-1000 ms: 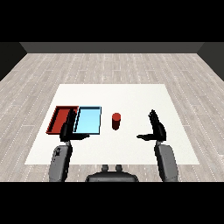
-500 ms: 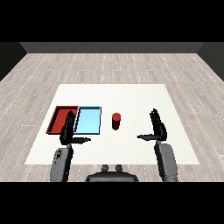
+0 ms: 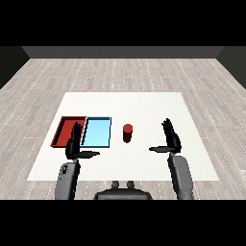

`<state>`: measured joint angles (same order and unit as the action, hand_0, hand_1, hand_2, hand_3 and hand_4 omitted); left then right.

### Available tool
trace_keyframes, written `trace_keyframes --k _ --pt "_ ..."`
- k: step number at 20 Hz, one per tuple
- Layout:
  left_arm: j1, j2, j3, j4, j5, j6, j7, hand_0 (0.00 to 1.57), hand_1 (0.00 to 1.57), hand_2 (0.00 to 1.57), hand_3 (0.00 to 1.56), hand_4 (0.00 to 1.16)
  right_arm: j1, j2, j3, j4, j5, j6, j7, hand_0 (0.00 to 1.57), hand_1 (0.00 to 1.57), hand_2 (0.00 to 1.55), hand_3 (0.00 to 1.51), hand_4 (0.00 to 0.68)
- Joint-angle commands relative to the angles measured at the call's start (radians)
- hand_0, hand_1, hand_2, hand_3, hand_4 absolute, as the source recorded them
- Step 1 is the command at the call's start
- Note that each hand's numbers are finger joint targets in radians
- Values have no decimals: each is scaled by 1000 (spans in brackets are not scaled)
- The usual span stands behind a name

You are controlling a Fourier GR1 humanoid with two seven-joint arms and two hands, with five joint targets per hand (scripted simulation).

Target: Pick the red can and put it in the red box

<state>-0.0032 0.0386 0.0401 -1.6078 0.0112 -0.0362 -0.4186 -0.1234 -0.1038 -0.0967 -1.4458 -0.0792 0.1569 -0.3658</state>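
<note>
- Almost nothing has changed over the last second: the can (image 3: 127, 133) stands where it stood, upright on the surface (image 3: 144, 103), and both trays lie as before.
- The right robot hand (image 3: 171, 137) has shifted only slightly, if at all; it holds much the same raised pose to the right of the can.
- You can read that as a task barely begun: no reach has closed on the can, and the pick is still ahead of you.
- The right robot hand is spread, fingers straight and pointing up and away, thumb stuck out to the left toward the can. It holds nothing and touches nothing; it sits well apart from the can.
- The left robot hand (image 3: 74, 142) is spread the same way, fingers straight, thumb pointing right. It holds nothing. In the view it overlaps the near edge of the red tray (image 3: 64, 129), but you cannot tell whether it touches it or hovers above.
- The can stands just to the right of the blue tray (image 3: 97, 132), between that tray and the right robot hand, touching neither.
- The red tray lies at the far left, beside the blue tray, so the can has to cross over the blue tray to reach it.
- Judging by position, either robot hand could plausibly reach the can.
</note>
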Motion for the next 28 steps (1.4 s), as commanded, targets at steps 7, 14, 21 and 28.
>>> trace_keyframes --k 7,14,21,28 --pt "-34 12 29 49 8 10 -27 0 0 0 0 0 -173 32 6 149 -13 -27 77 0 0 0 0 0" --pt "-57 13 32 65 12 15 -1 0 0 0 0 0 -188 37 -17 245 -62 9 17 0 0 0 0 0" --pt "69 -32 -27 -37 0 23 -12 0 0 0 0 0 -210 102 60 318 -60 -55 -34 0 0 0 0 0" --pt "21 -24 -25 -2 0 16 -8 0 0 0 0 0 -346 103 69 500 -82 -80 -77 0 0 0 0 0"
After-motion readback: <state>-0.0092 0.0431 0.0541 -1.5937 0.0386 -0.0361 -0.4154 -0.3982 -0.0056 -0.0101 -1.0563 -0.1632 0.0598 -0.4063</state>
